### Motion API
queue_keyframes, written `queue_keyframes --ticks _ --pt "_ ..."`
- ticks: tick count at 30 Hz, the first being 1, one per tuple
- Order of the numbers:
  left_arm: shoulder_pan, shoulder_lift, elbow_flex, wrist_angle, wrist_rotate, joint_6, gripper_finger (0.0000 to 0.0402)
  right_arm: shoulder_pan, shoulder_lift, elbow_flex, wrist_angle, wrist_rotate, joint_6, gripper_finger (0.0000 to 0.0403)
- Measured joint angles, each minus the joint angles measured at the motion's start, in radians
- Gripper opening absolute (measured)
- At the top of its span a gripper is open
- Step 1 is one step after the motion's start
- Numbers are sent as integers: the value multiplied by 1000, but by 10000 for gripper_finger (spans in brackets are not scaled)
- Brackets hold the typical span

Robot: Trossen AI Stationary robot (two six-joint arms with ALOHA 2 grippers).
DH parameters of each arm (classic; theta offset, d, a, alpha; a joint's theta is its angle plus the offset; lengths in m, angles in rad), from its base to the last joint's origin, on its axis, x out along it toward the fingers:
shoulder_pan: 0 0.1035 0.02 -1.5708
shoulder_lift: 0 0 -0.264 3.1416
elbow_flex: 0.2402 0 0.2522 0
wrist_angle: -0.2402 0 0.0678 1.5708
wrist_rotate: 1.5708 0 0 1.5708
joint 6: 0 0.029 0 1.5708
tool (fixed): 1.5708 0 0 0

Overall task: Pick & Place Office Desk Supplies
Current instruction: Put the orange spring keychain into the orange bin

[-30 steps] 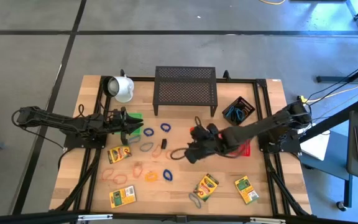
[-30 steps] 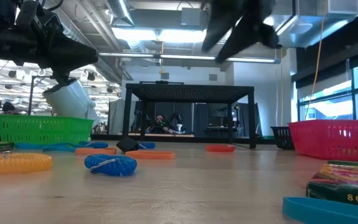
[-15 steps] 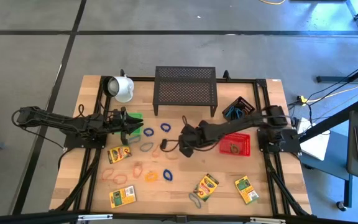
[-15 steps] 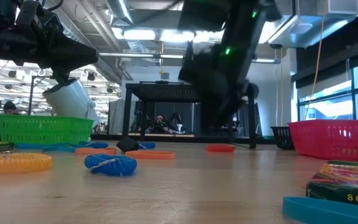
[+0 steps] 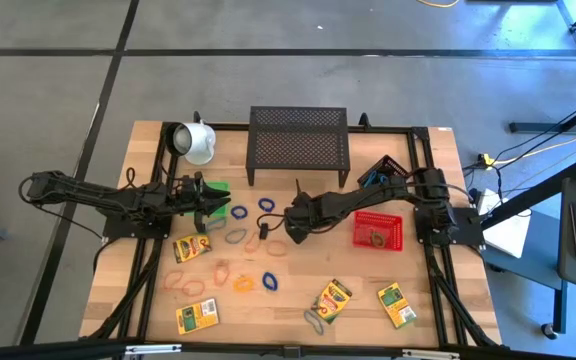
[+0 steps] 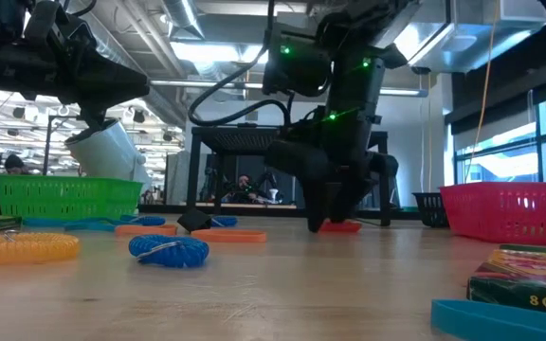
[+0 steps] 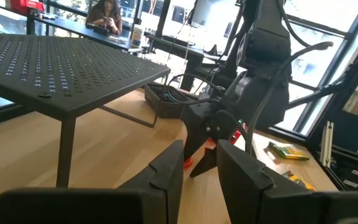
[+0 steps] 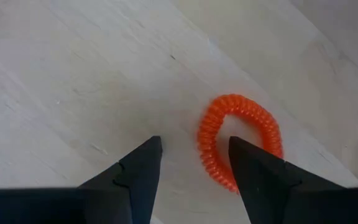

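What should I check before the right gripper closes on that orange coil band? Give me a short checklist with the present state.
1. Right gripper fingers open: ok.
2. Orange coil band between the fingers: ok; one finger's tip is over the loop's opening and the band's left side lies between the fingers.
3. Gripper low enough: ok; the low view shows it down at the table.
4. Nothing else next to the band: ok in the right wrist view, only bare wood.
5. Left gripper out of the way: ok; it hangs over the green basket, apart from the right arm.
6. Red basket reachable: ok; it sits beside the right arm.
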Motion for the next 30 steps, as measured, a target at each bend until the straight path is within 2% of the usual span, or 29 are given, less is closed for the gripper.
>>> queue_keyframes --ticks 4,7,18,26,30 --pt "0 0 0 0 0 0 91 0 1 0 4 -13 0 186" --pt "0 0 0 0 0 0 91 0 2 0 9 -25 0 164" --pt "0 0 0 0 0 1 91 1 3 -1 46 -36 -3 15" --pt "0 0 0 0 0 1 91 8 -11 -6 59 -31 -15 20" --pt "0 0 0 0 0 1 91 33 -62 -7 68 18 -19 14"
